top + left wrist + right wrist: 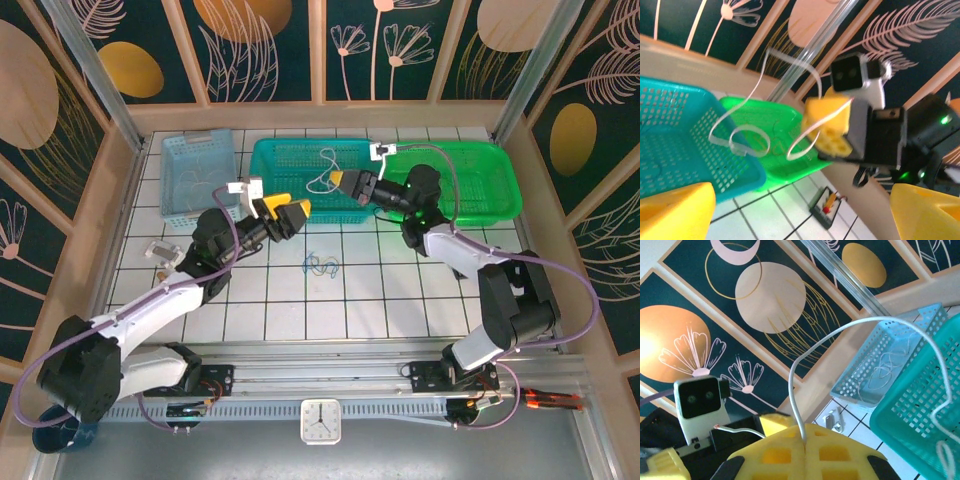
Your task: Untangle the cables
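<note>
Whitish cable [865, 322]: being pinched by clenched right gripper [805, 439]. Left gripper [285, 211]: being held spread, empty.

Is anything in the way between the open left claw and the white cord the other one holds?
Nothing visible: the white cord hangs freely from the shut right gripper, and the open left gripper faces it across bare air.

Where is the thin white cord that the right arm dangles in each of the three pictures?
Top external: white cord dangles at centre over the teal basket.
Left wrist: it curls mid-frame, teal basket at left.
Right wrist: it arches from centre to right, teal basket below.
Shared landmark: the teal basket.
</note>
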Tool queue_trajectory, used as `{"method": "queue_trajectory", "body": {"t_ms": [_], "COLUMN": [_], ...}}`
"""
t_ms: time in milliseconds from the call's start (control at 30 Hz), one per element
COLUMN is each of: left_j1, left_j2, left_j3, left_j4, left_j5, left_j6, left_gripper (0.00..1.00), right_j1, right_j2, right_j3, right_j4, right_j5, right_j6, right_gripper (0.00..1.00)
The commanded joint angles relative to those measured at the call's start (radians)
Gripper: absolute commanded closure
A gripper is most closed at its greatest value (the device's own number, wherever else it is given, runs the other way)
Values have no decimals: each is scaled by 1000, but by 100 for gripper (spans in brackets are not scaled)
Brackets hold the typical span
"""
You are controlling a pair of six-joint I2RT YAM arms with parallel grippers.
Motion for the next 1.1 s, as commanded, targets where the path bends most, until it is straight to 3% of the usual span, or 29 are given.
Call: {"method": "queue_trajectory", "body": {"t_ms": [0,300,500,667,800,900,1067], "left_j1": [4,10,12,13,17,25,79], "left_j2": [36,113,122,131,138,139,115], "left_j3": [54,102,98,96,105,117,149], "left_j4": [81,140,149,155,153,144,94], "left_j5": [11,44,46,44,47,45,36], "left_j6": [-32,-63,-65,-65,-65,-62,-46], "left_gripper": [14,28,44,68,96,100,100], "right_j1": [14,47,62,71,77,78,78], "right_j2": [8,18,34,47,51,51,35], "right_j3": [-21,-25,-23,-24,-24,-25,-40], "right_j4": [75,124,149,171,177,172,137], "right_j5": [12,12,8,6,8,10,26], "right_j6": [42,78,96,112,118,114,88], "right_gripper": [100,100,100,100,100,100,69]}}
